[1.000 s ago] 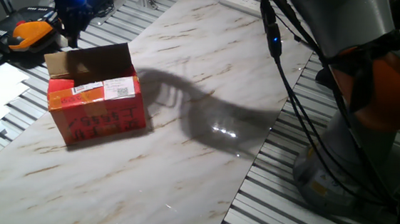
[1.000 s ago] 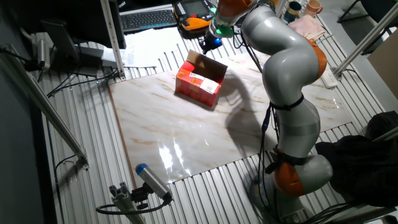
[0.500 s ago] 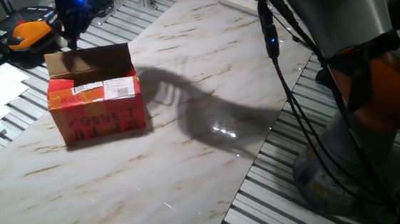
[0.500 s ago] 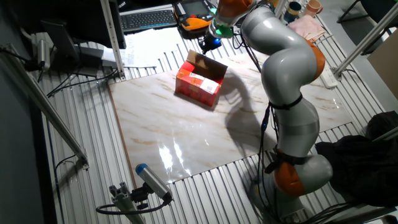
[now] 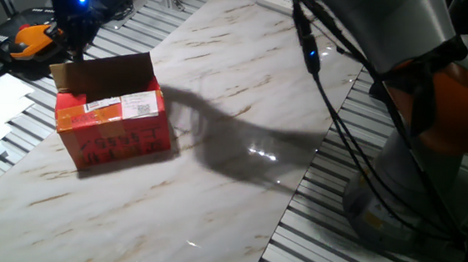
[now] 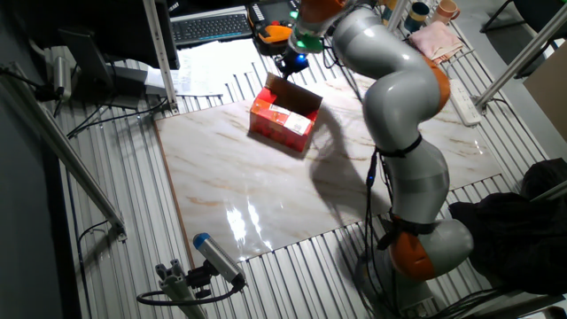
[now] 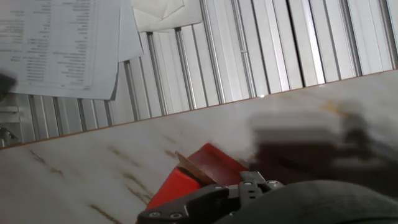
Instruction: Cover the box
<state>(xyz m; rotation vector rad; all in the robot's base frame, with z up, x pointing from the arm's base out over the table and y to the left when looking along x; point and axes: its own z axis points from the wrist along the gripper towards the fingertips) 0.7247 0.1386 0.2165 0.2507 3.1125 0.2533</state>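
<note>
One fixed view: the box (image 5: 111,123) stands on the marble board (image 5: 239,173), at its left part. Its red side faces the camera. A white label (image 5: 123,104) lies on the flap folded over the near top edge. The brown rear flap (image 5: 105,72) stands upright. The gripper (image 5: 67,38) hangs just beyond the far left corner of the box, behind the rear flap, with a blue light above it. The fingers are dark against the background; it cannot be told whether they are spread or closed.

The other fixed view: the box (image 6: 284,120) sits near the far edge of the board (image 6: 266,195). The gripper (image 6: 290,64) is just behind the box on the far side, above the slatted table (image 6: 213,84). A keyboard (image 6: 211,27) lies farther back.

Hand view: a red corner of the box (image 7: 193,177) with a brown flap edge shows at the lower middle, just beside the gripper body. Papers (image 7: 62,43) lie on the slats at upper left. The finger gap is not visible.
</note>
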